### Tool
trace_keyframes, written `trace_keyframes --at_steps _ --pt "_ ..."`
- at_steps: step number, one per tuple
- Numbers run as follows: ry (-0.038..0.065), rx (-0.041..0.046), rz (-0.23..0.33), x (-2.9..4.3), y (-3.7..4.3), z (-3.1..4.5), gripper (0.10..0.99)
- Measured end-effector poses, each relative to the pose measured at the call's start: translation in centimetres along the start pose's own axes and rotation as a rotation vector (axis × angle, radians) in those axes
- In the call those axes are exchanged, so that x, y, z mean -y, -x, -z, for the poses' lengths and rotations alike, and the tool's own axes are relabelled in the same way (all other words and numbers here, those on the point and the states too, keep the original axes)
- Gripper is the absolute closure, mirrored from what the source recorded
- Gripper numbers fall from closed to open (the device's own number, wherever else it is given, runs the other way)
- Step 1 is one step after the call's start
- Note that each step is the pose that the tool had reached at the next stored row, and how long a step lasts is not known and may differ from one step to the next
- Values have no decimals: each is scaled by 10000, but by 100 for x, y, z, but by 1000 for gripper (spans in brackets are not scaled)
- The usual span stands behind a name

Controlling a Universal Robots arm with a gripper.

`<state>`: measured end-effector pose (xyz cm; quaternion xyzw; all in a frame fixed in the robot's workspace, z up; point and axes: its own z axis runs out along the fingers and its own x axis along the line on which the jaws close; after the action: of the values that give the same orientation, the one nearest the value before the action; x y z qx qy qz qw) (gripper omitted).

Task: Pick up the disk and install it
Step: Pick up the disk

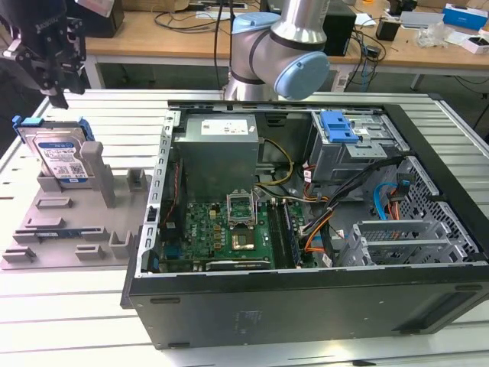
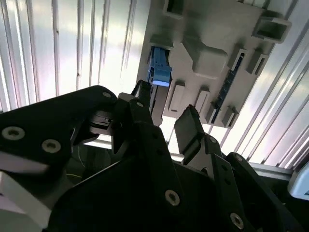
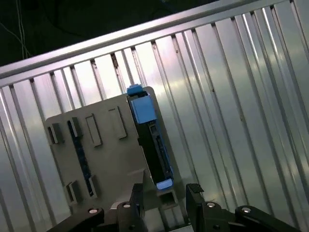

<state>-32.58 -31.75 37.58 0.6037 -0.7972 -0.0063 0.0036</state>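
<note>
- I see the gripper point(image 1: 63, 86) at about 10 o'clock in the exterior view. It hangs over the slatted metal table point(image 1: 76, 306) and sits at roughly 12 o'clock from the disk point(image 1: 59, 153).
- The pincer is spread wide and holds nothing. In both wrist views the two black fingers point(image 2: 188, 121) point(image 3: 194, 191) stand well apart with open space between them.
- A clear gap separates the fingertips from the disk, so nothing is touching.
- The disk stands on edge in a slot of the grey fixture tray point(image 1: 69, 222). It leans back slightly, with its label facing the camera and its blue bracket around the rim.
- In the first wrist view the disk point(image 3: 152, 140) shows edge-on, and its blue end lies near the gap of the gripper point(image 3: 165, 191).
- In the second wrist view the gripper point(image 2: 165, 104) frames the disk's blue end point(image 2: 159, 72) against the tray point(image 2: 207, 29).
- The open computer case point(image 1: 306, 298) lies at 3 o'clock from the tray, just beside it.
</note>
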Motion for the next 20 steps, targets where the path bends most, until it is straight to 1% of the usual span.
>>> trace_keyframes --at_steps 3,5,7,8,13,15,17,18,20 --pt "-48 -11 531 0 0 -9 604" --pt "-99 -24 1105 0 0 -19 604" --pt "-130 -33 1420 0 2 -24 604" --pt "-138 -52 1483 -2 7 -25 604" --pt "-136 -56 1487 -2 7 -24 604" --pt "-135 -56 1516 -7 37 -24 604" --pt "-136 -58 1603 -22 90 -25 604" --pt "-141 -76 1640 -34 108 -27 604" --pt "-144 -96 1780 -37 110 -29 604"
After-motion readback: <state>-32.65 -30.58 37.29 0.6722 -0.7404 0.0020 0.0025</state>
